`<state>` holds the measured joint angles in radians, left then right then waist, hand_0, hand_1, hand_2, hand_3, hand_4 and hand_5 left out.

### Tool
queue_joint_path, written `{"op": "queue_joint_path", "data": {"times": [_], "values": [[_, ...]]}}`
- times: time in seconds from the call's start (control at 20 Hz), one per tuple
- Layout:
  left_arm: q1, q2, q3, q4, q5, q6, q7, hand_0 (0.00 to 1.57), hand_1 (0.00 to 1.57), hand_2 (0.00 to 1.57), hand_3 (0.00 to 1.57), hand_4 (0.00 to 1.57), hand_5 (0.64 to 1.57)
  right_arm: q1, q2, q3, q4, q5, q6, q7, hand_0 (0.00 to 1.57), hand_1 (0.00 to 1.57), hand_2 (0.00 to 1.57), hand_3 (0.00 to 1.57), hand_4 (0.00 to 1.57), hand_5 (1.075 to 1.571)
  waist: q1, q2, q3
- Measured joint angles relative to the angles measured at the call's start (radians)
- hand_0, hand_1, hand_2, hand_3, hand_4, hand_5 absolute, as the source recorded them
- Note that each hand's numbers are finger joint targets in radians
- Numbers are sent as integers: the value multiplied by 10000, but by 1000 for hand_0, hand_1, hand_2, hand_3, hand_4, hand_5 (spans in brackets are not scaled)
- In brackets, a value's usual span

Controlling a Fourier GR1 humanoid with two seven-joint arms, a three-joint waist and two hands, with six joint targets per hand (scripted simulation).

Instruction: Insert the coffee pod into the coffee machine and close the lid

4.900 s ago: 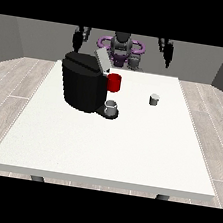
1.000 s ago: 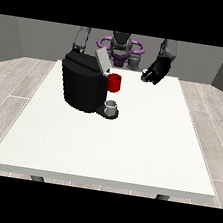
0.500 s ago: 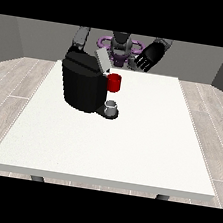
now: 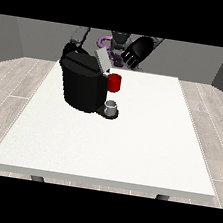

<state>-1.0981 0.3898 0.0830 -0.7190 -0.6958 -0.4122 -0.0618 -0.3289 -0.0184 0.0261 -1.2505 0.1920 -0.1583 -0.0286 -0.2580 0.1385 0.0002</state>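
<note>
Tabletop (image 4: 128, 146): large, white, square, seen from across; robot torso at 12 o'clock behind the far edge.

Machine (image 4: 83, 86): black coffee machine, standing on the tabletop at about 10 o'clock from the centre. Lid (image 4: 102, 60): grey, raised, tilted up at the machine's top, toward 1 o'clock. Red part (image 4: 114, 82): on the machine's front, at 3 o'clock of the body. Cup (image 4: 112, 106): small, grey, upright on the machine's base, directly beneath the red part.

Hand at the view's right (image 4: 137, 51): black, held in the air above the tabletop's far edge, at about 1 o'clock from the machine and just beside the raised lid, not touching it. Fingers curled downward; whether they enclose anything cannot be told.

Pod: not discernible anywhere on the tabletop; may be inside the curled hand, but this cannot be told.

Hand at the view's left (image 4: 68, 49): mostly hidden behind the machine's upper rear at 11 o'clock; only the arm and a dark portion show. Finger state cannot be told.
</note>
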Motion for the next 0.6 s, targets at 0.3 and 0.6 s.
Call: {"op": "queue_joint_path", "data": {"times": [0.3, 0.6], "values": [[-768, 371, 252, 273, -38, -69, 138, 1290, 1290, 1319, 1261, 478, 1571, -475, -143, -69, -346, 62, -11, 167, 0, 0, 0, 0, 269, 1571, -362, 610, 0], [-1093, 401, 249, 396, -131, -86, 90, 1188, 1188, 1258, 1219, 461, 1571, -962, -313, -494, -424, -146, -67, 410, 0, 0, 0, 0, 0, 1571, -381, 1012, 0]]}}
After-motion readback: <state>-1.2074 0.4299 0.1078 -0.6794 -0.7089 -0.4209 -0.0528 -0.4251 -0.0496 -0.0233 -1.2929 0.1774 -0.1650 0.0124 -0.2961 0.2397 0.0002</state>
